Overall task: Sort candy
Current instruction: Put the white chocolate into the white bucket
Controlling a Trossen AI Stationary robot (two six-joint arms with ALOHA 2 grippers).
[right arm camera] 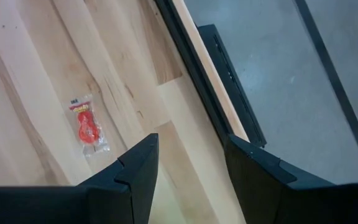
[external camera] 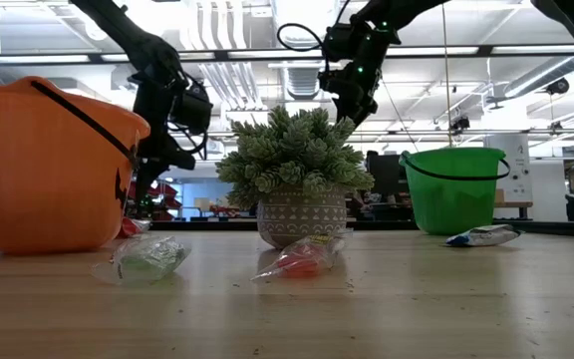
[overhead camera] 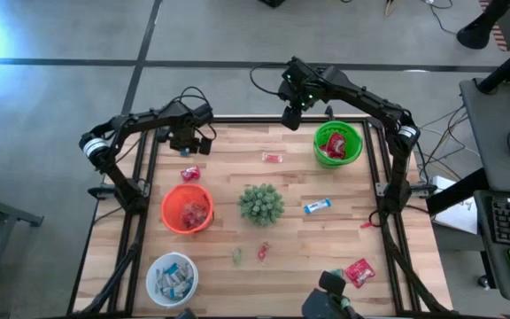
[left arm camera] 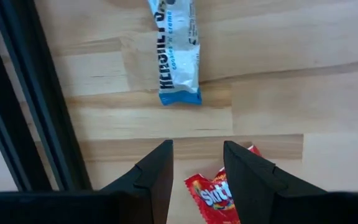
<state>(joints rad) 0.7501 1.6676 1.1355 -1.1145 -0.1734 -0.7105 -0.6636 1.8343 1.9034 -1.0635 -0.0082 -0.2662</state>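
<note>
My left gripper (left arm camera: pixel 197 146) is open and hovers near the table's far left corner (overhead camera: pixel 187 146). Past its fingers lie a blue-and-white bar (left arm camera: pixel 178 50) and a red packet (left arm camera: pixel 219 196), both flat on the wood; the red packet (overhead camera: pixel 190 173) also shows in the high view. My right gripper (right arm camera: pixel 188 140) is open and held above the table's far edge (overhead camera: pixel 292 118), left of the green bucket. A red sweet in a clear wrapper (right arm camera: pixel 87 127) lies on the wood below it (overhead camera: pixel 273 158). Neither gripper touches anything.
A green bucket (overhead camera: pixel 352 133) holds red packets, an orange bucket (overhead camera: pixel 168 213) holds red sweets, and a white bowl (overhead camera: pixel 153 282) holds blue-and-white bars. A spiky potted plant (overhead camera: pixel 260 204) stands mid-table. Loose candy: two bars (overhead camera: pixel 317 206), a green piece (overhead camera: pixel 236 256), two red pieces (overhead camera: pixel 262 252), two red packets (overhead camera: pixel 359 271).
</note>
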